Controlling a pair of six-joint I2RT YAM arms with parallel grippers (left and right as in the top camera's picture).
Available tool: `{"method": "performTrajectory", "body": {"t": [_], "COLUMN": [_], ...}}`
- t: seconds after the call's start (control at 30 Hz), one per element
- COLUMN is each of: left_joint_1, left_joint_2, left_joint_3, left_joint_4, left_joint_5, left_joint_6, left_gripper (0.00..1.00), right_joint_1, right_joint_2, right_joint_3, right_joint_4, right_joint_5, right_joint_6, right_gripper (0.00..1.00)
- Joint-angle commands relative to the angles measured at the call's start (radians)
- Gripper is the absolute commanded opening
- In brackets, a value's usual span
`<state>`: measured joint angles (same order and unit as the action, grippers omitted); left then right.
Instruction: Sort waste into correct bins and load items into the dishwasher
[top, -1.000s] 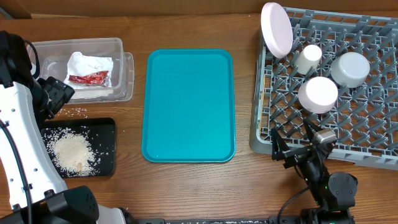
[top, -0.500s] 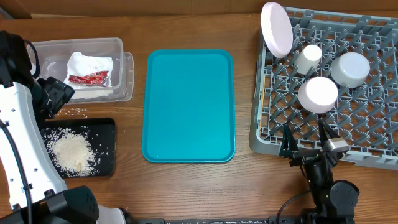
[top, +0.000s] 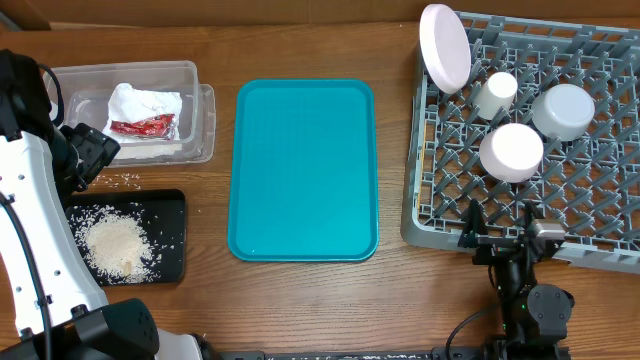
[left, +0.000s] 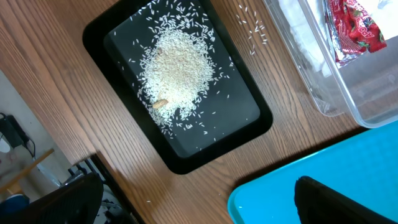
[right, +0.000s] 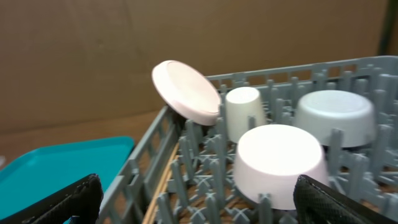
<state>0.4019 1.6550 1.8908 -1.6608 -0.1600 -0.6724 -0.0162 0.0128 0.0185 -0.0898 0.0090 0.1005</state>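
From overhead, the dish rack (top: 600, 215) on the right holds the plate (top: 445, 47) on edge in its far left corner, leaning out over the rim. The cup (top: 495, 92), the grey-green bowl (top: 565, 110) and the white bowl (top: 511, 152) sit near it, both bowls mouth down among the pegs, I judge so they would drain. My right gripper (top: 497, 225) hovers over the rack's near edge, jaws spread and empty. On the left, the clear tub (top: 197, 110) holds the napkin (top: 140, 100) and the red wrapper (top: 143, 126), whose length lies left to right. The black tray (top: 172, 230), nearer me, carries the rice (top: 115, 245). A few grains (top: 125, 180) lie on the table (top: 400, 300) between the two, which I take as leftover waste. The teal tray (top: 305, 170) in the middle, long side running near to far, carries nothing. In the left wrist view, my left gripper (left: 198, 183) is wide open with nothing in it, above the table beside the black tray. In the right wrist view, thin chopsticks (right: 160, 186) lie low in the rack along its left side, their length pointing away toward the plate.
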Motion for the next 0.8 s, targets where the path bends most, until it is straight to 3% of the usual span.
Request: {"method": "performTrajectory", "body": {"t": [0.0,0.77], "left_joint_1": [0.003,0.003], "left_joint_2": [0.006,0.006], "left_joint_3": [0.0,0.0], "left_joint_4": [-0.002,-0.002], "left_joint_5": [-0.003,-0.003], "left_joint_6": [0.018,0.018], "left_gripper": [1.0,1.0], "right_joint_1": [-0.01,-0.012], "right_joint_2": [-0.01,-0.01], "right_joint_3": [-0.01,-0.01], "right_joint_4": [0.006,0.006], "right_joint_5": [0.032,0.007], "right_joint_6": [-0.005,-0.045], "right_gripper": [1.0,1.0]}}
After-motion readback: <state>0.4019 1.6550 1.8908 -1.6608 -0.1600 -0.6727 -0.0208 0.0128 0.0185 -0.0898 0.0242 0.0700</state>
